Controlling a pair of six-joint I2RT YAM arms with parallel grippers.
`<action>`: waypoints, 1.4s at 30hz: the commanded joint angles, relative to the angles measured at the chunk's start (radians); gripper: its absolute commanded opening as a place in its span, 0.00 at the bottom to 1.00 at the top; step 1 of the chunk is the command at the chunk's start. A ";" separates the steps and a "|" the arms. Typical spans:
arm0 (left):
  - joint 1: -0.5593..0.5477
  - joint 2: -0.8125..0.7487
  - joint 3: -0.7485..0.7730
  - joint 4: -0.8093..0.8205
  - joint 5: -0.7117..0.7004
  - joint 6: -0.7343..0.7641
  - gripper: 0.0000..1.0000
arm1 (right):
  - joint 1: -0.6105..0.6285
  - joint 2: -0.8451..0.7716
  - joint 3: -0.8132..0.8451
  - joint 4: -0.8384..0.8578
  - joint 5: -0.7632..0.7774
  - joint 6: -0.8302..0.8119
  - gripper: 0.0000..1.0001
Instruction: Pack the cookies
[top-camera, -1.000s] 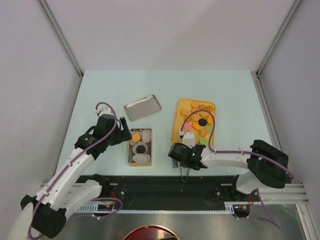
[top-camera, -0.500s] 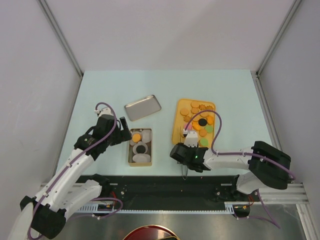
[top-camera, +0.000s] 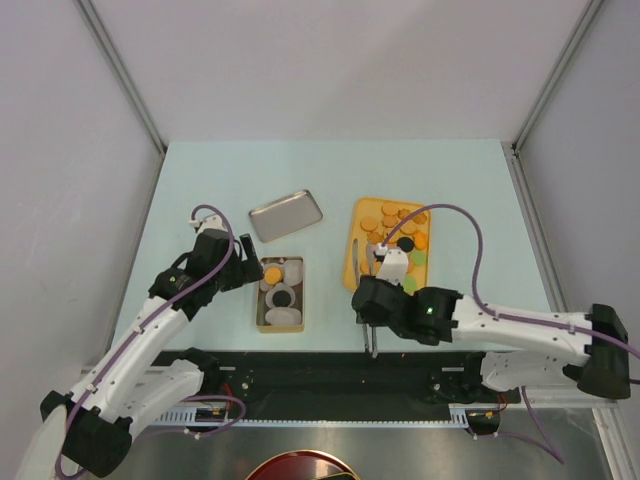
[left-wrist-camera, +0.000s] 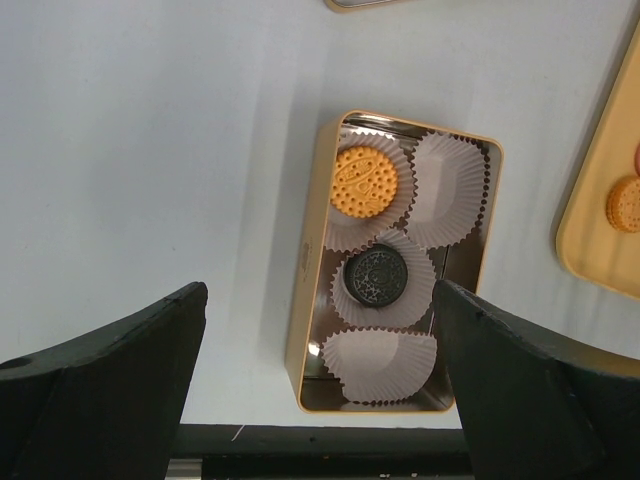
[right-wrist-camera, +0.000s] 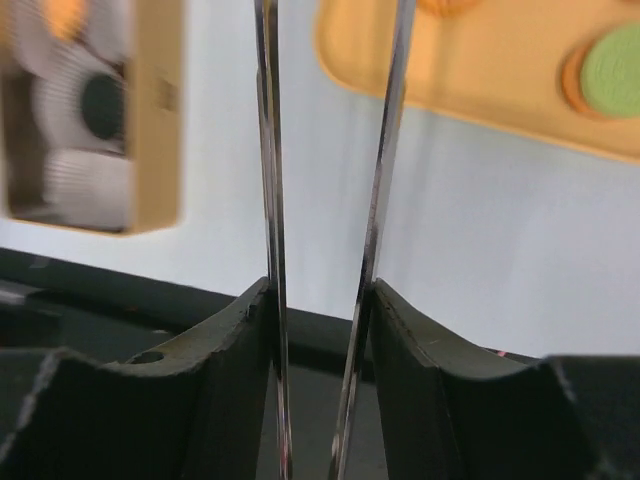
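Observation:
The cookies (top-camera: 396, 232) lie on an orange tray (top-camera: 358, 268), mostly orange-brown with some black and green. In the gold tin (top-camera: 281, 293), an orange cookie (left-wrist-camera: 364, 182) and a black cookie (left-wrist-camera: 375, 278) each sit in a white paper cup. My right gripper (top-camera: 366, 300) hangs by the tray's near left corner, shut on metal tongs (top-camera: 371, 338). The two tong blades (right-wrist-camera: 268, 150) run between its jaws toward the tray (right-wrist-camera: 480, 60). My left gripper (top-camera: 245, 272) is open just left of the tin, nothing between its fingers (left-wrist-camera: 100, 390).
A silver tin lid (top-camera: 286, 215) lies behind the tin. Two more paper cups (left-wrist-camera: 450, 188) in the tin hold nothing. The black rail at the table's near edge (top-camera: 320, 375) runs just below both grippers.
My right jaws have closed onto the tongs, and the right arm has swung its elbow far out to the right. The left arm has not moved.

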 joint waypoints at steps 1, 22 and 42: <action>-0.005 0.003 -0.001 0.017 -0.006 -0.001 1.00 | -0.026 -0.089 0.145 -0.193 0.076 -0.077 0.45; -0.010 0.004 -0.004 0.020 -0.006 -0.001 1.00 | -0.420 -0.002 0.240 -0.238 -0.275 -0.563 0.19; -0.010 0.010 -0.007 0.020 -0.015 -0.002 1.00 | -0.425 0.029 0.162 -0.100 -0.367 -0.540 0.57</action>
